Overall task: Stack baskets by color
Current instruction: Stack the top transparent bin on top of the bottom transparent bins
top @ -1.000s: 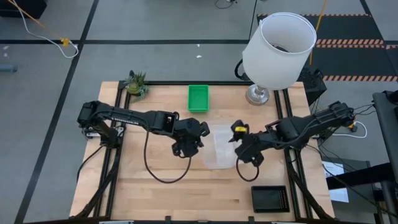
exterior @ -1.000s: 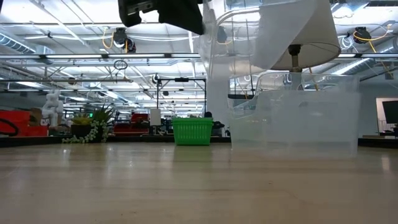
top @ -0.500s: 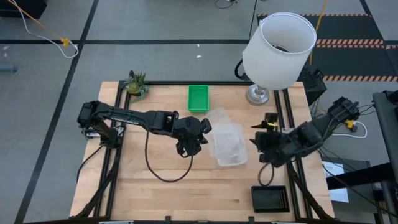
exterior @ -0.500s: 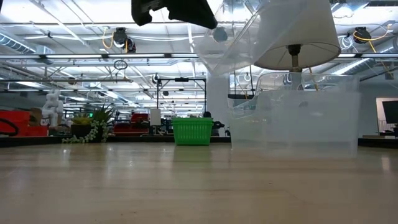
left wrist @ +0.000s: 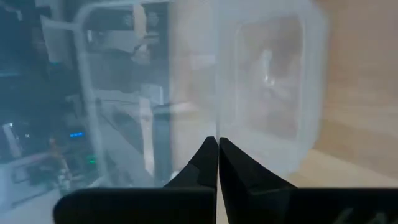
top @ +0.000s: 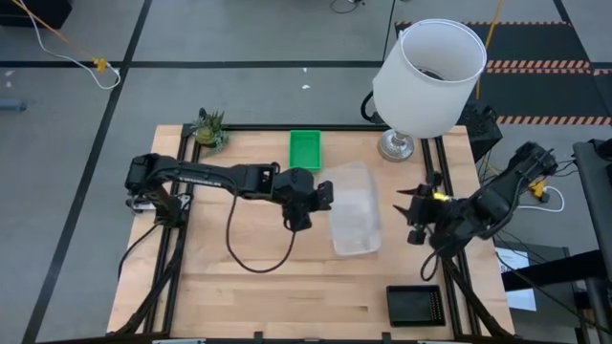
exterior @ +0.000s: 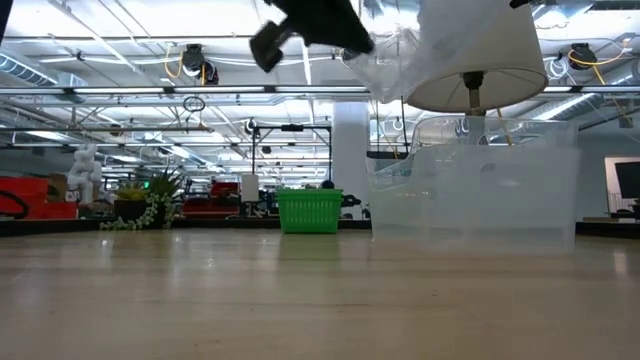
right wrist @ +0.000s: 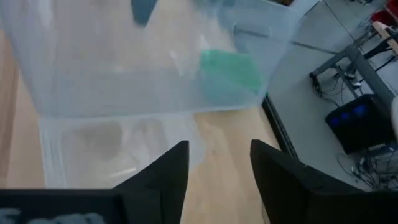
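Note:
My left gripper [top: 323, 196] is shut on a clear basket [top: 352, 191] and holds it in the air over the table's middle. In the low view this basket [exterior: 400, 55] shows high up, tilted. A second clear basket [top: 356, 241] rests flat on the table just below it, and shows large in the low view [exterior: 475, 185]. My right gripper [top: 413, 205] is open and empty, off to the right of both. A green basket [top: 305, 151] sits at the far middle. A black basket [top: 415, 304] sits near the front right. My left gripper pinches the clear basket's thin side wall [left wrist: 217, 127] between its two shut fingers, on the side facing the table's left. The fingers come from the left, slanting down. The basket is lifted clear and tilted, above the other clear basket.
A large white lampshade [top: 427, 76] on a metal foot [top: 395, 145] stands at the far right. A small potted plant [top: 208, 127] stands at the far left corner. Bare wood lies along the near left part of the table [top: 249, 296].
My right gripper has drawn back from the clear basket toward the table's right edge and has turned. My left gripper has rolled and shifted slightly right. The clear basket it holds has swung from nearly edge-on to lying flatter over the basket on the table.

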